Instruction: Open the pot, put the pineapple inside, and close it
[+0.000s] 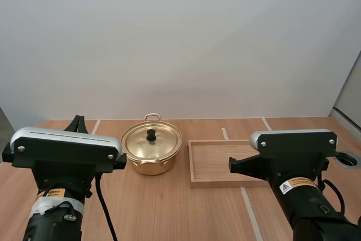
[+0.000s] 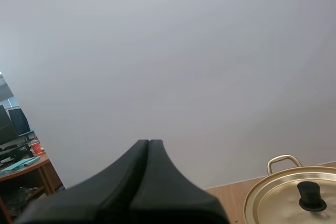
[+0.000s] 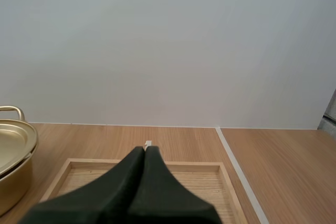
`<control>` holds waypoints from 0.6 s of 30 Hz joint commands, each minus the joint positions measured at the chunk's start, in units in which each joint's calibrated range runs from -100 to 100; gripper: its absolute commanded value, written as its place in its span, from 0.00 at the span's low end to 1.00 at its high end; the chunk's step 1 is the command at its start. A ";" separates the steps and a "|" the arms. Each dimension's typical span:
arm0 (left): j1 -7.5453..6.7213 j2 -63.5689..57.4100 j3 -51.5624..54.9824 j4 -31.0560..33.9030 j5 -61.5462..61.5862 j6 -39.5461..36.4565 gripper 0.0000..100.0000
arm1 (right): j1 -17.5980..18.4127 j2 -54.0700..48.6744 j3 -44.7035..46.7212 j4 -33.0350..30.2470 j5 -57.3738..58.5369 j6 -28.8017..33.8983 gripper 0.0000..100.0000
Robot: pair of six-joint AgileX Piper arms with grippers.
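**Both jaws closed, golden pot lidded on the tabletop**

Nearest stand the two black-and-silver arms, the left arm [image 1: 62, 150] at the near left and the right arm [image 1: 293, 153] at the near right. Pressed together as one dark wedge, the left jaws hold nothing. The right jaws are likewise closed and empty, poised over the near edge of the shallow rectangular wooden tray [image 1: 192, 165]. Between the arms, farther off on the light wooden tabletop [image 1: 169, 213], sits the round golden metal pot [image 1: 151, 165]. Its golden lid [image 1: 163, 142] with a black knob [image 1: 151, 135] is on top. The pot stands just left of the tray, with a narrow gap between them.
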 commanded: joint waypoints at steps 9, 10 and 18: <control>-0.19 -0.36 0.05 -0.78 27.47 -0.09 0.00 | -2.16 -0.44 0.36 0.26 5.23 0.15 0.00; -0.19 -0.36 0.05 -0.78 30.24 -0.09 0.00 | -2.16 -0.44 0.36 0.26 5.44 0.15 0.00; -0.19 -0.46 0.05 -0.78 34.64 -0.09 0.00 | -2.16 -0.44 0.36 0.26 15.25 0.15 0.00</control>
